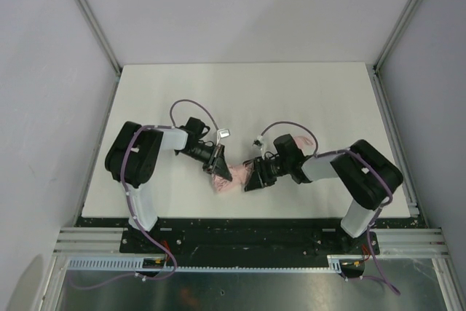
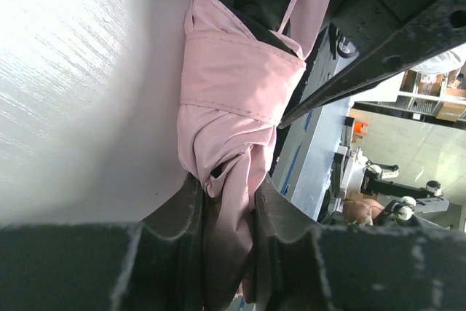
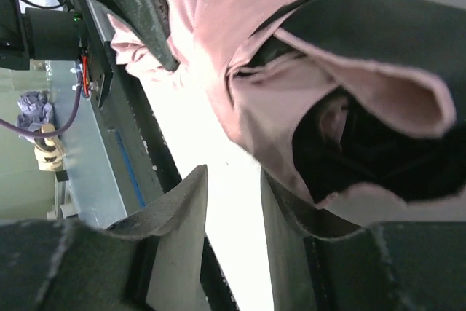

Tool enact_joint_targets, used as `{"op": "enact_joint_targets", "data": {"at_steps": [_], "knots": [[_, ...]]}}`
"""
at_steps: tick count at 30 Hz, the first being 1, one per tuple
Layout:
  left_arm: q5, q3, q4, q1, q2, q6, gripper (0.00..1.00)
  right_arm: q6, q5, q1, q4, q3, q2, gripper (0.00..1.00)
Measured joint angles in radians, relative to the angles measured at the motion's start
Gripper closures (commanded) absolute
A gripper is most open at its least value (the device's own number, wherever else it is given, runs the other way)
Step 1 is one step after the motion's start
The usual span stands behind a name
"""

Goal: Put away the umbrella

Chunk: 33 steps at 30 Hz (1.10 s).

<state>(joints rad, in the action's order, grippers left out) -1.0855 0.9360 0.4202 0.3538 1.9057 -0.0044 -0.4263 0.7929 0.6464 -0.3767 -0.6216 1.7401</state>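
The umbrella (image 1: 231, 178) is a folded bundle of pale pink fabric lying on the white table (image 1: 218, 92) near its front edge, between the two arms. More pink fabric (image 1: 301, 141) shows behind the right arm. My left gripper (image 1: 216, 168) is shut on a bunched end of the umbrella (image 2: 233, 85); the fabric is squeezed between its fingers (image 2: 188, 209). My right gripper (image 1: 256, 178) stands open, with only bright table showing in the gap (image 3: 233, 180). The umbrella (image 3: 240, 56) lies just beyond and against the outer side of one finger. The handle and shaft are hidden.
A black rail (image 1: 240, 227) runs along the table's front edge just in front of the umbrella. Metal frame posts (image 1: 91, 16) rise at the back corners, and grey walls close in both sides. The table's far half (image 1: 240, 85) is bare white.
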Motion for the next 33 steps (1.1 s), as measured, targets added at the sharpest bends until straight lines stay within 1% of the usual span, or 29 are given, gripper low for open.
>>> {"op": "enact_joint_targets", "data": {"at_steps": [2,5,8,10,12,15,18,21,23,25,26,27,29,31,33], "knots": [[0.0,0.0,0.0,0.0,-0.002,-0.002,1.0,-0.01,-0.022,-0.004,0.043,0.01,-0.05,0.47],[0.008,-0.003,-0.004,0.0,-0.013,-0.008,1.0,-0.046,-0.078,-0.023,0.139,0.025,-0.219,0.32],[0.04,-0.029,-0.034,0.002,-0.056,-0.031,1.0,-0.114,-0.14,-0.084,0.198,0.024,-0.418,0.16],[0.063,-0.06,-0.067,0.005,-0.098,-0.055,1.0,-0.171,-0.19,-0.137,0.24,0.022,-0.512,0.07],[0.082,-0.106,-0.113,0.01,-0.153,-0.1,1.0,-0.227,-0.24,-0.173,0.274,0.026,-0.569,0.02],[0.099,-0.169,-0.179,0.022,-0.24,-0.179,1.0,-0.337,-0.294,-0.172,0.259,0.079,-0.648,0.01],[0.108,-0.239,-0.303,0.038,-0.34,-0.292,1.0,-0.436,-0.351,-0.122,0.224,0.152,-0.719,0.01],[0.112,-0.286,-0.41,0.047,-0.432,-0.396,1.0,-0.481,-0.42,-0.082,0.23,0.177,-0.764,0.01],[0.113,-0.295,-0.461,0.05,-0.476,-0.443,1.0,-0.486,-0.443,-0.116,0.242,0.179,-0.799,0.02],[0.114,-0.303,-0.494,0.052,-0.512,-0.469,1.0,-0.475,-0.451,-0.209,0.258,0.175,-0.825,0.05],[0.114,-0.308,-0.507,0.053,-0.531,-0.477,1.0,-0.46,-0.439,-0.278,0.285,0.164,-0.833,0.08],[0.115,-0.317,-0.518,0.054,-0.552,-0.485,1.0,-0.433,-0.436,-0.377,0.325,0.138,-0.835,0.13],[0.115,-0.337,-0.525,0.056,-0.586,-0.491,1.0,-0.371,-0.436,-0.521,0.399,0.068,-0.819,0.25],[0.113,-0.354,-0.524,0.06,-0.609,-0.493,1.0,-0.293,-0.426,-0.627,0.481,-0.037,-0.77,0.38],[0.112,-0.367,-0.523,0.063,-0.627,-0.493,1.0,-0.219,-0.418,-0.693,0.537,-0.14,-0.706,0.54]]}}
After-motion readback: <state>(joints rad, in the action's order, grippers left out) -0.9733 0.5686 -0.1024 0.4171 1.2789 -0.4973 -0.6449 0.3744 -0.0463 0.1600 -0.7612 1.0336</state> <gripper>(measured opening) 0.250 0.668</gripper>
